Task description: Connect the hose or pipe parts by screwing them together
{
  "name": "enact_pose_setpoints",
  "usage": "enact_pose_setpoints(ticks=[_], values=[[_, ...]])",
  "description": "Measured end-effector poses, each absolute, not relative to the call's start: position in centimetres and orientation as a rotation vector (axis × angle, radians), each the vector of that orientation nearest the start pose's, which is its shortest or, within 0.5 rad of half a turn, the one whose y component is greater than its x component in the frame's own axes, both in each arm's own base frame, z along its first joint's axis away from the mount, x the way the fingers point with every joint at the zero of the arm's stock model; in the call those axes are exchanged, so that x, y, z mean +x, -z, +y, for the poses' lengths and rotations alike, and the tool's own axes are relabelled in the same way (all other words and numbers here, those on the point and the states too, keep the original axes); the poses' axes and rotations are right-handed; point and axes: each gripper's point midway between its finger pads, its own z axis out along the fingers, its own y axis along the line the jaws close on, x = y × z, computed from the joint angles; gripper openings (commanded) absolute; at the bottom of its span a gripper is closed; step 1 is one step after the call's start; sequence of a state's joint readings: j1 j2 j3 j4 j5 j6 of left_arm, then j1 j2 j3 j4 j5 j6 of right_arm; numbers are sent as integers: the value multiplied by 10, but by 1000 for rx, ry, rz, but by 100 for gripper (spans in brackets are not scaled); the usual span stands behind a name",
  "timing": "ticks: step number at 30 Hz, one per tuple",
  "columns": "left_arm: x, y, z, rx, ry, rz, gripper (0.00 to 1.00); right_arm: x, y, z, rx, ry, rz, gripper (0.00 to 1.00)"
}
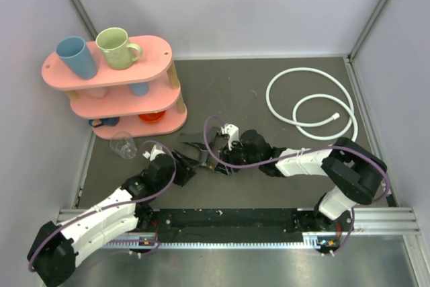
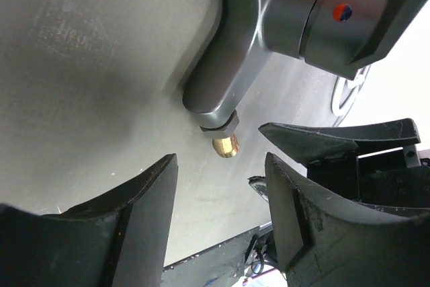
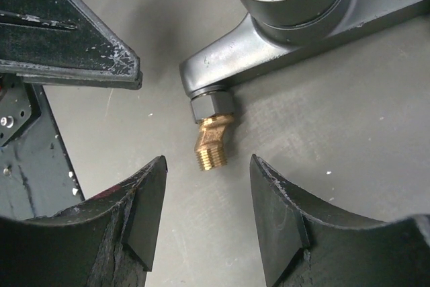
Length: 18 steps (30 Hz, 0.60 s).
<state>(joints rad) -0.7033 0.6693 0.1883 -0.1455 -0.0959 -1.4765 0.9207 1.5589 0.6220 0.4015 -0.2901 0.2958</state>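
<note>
Nearest, the left gripper [image 2: 220, 162] and the right gripper [image 3: 208, 162] are held low over the middle of the table [image 1: 269, 186], brought in from 8 and 3 o'clock. Both are released, with nothing between the jaws. Just beyond them the tap fitting [image 3: 289, 5] is laid flat, its brass thread [image 3: 211, 142] pointed towards the gaps, probably so that it can be grasped. Well apart, at 2 o'clock, the hose [image 1: 309, 68] is coiled and untouched, so the joining is judged not yet begun.
</note>
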Motion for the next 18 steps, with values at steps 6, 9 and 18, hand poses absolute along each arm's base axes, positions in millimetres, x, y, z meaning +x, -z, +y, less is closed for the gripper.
enact_pose_setpoints(ticks=[6, 9, 18], values=[[182, -59, -186, -1010, 1067, 2207, 59, 188, -39, 356, -908, -1010, 2101, 52], [180, -55, -185, -1024, 1062, 2212, 59, 186, -30, 358, -918, -1023, 2111, 50], [185, -59, -190, -1025, 1090, 2192, 59, 183, -26, 368, -921, -1058, 2094, 33]])
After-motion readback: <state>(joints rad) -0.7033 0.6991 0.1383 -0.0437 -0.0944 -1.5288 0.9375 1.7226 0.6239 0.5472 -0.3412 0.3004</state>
